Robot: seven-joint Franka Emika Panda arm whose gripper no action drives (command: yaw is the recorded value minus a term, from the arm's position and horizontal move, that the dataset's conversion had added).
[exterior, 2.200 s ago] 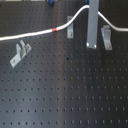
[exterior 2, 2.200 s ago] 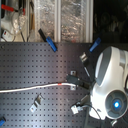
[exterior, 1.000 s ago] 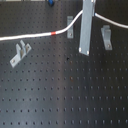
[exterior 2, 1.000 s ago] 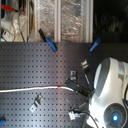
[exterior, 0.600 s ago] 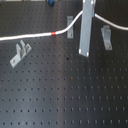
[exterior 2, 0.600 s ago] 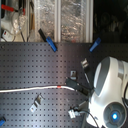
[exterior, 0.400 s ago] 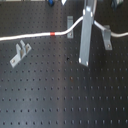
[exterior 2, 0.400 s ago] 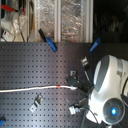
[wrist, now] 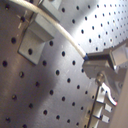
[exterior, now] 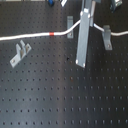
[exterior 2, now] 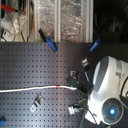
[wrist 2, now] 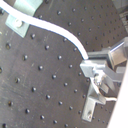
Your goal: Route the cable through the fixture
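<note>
Cable: white, red band — upper part of the first exterior view.
Gripper: fingers clamped on the cable.
Clip: left, below the cable — empty.

All views are softly blurred and low in detail. Even overhead light is seen; glare is thrown across the perforated bench in the first wrist view.

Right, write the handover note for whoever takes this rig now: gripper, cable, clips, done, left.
Gripper: shut on the cable, as both wrist views show.
Cable: in the first exterior view it runs from the first exterior view's left, red-orange band included, past the middle clip to the gripper, then on to the right clip.
Left clip: apart from the cable, unthreaded.
Done: cable grasped. Whether any clip holds it is unclear.
Left: seat it in the clips.
</note>
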